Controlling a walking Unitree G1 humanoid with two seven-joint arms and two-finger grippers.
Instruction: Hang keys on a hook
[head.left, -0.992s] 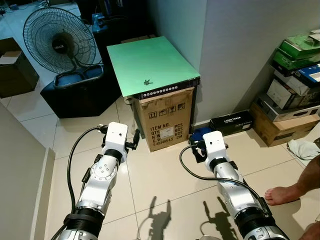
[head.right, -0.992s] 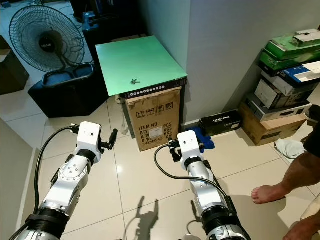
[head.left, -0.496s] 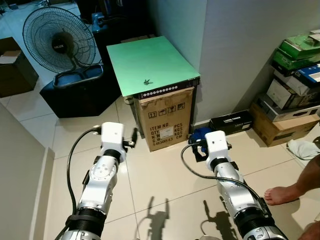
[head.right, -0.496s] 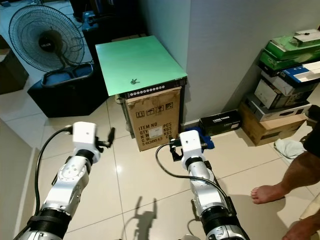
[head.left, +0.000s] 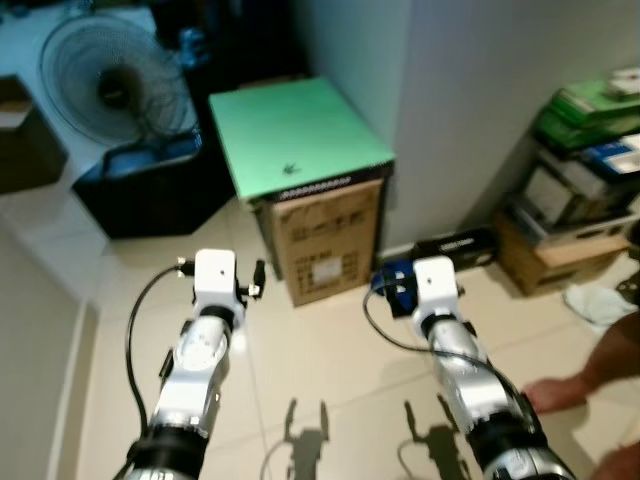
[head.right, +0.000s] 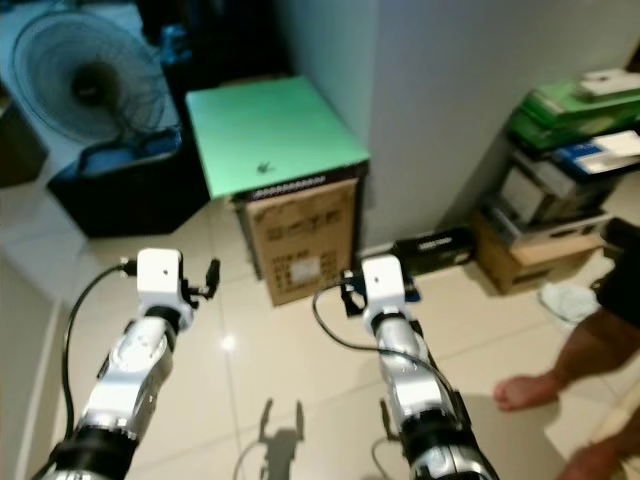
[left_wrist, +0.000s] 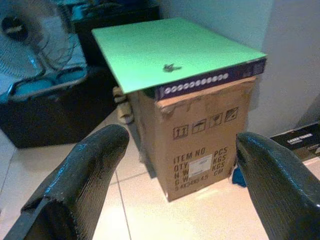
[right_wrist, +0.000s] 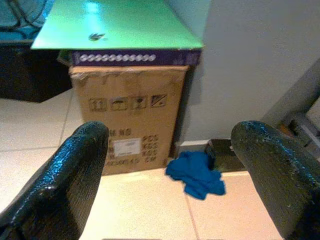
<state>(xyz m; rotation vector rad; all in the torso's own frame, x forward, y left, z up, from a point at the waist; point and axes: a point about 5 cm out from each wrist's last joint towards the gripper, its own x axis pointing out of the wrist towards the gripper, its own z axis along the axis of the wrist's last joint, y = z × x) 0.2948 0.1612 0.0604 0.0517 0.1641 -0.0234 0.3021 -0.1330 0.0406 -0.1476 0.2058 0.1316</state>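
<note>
On green board (left_wrist: 150, 45): keys (left_wrist: 172, 67); carton (left_wrist: 200, 140) below reads "ITEM NO", "PCS", "KGS"; both jaws spread.

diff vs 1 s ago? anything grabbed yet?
Nothing grabbed. The head camera has shifted and blurred, so the robot is moving. The left tool has swung from angled right to pointing straight ahead; the right tool is much as before. Both are open and empty. The keys lie untouched on the green board atop the cardboard box.

Cardboard box (left_wrist: 197, 131) under green board (left_wrist: 165, 47), blue cloth (right_wrist: 196, 174) just beside it.
</note>
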